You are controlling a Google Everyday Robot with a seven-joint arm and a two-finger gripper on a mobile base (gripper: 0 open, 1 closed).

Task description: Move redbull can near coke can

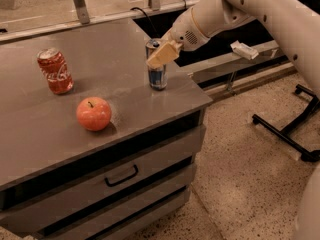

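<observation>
1. The tall slim silver can with the blue lower band, the redbull can (157, 77), stands upright on the grey tabletop (120, 49), near its right edge and well apart from the dented red coke can with white script (55, 71) at the far left.
2. The tan-padded tool (161, 54) on the white arm (215, 16) sits at the top of the slim can, its pad lying against the can's upper part. The tool is clamped on the can.
3. Judged from this layout, the carry to the left is not yet done; about half the width of the tabletop lies between the two cans.
4. Risk one: the hold is high on a narrow, smooth can. If the grip is light, the can may slip or swing when lifted.
5. Risk two: if the can is dragged instead of lifted, its base may catch and it may tip, and the right edge is close enough for it to roll off.
6. Risk three: the round red-orange apple (93, 113) lies in front of the direct path; a low or forward sweep may knock it and set it rolling.
7. Risk four: the coke can leans a little on its uneven body, so a close approach may topple it.
</observation>
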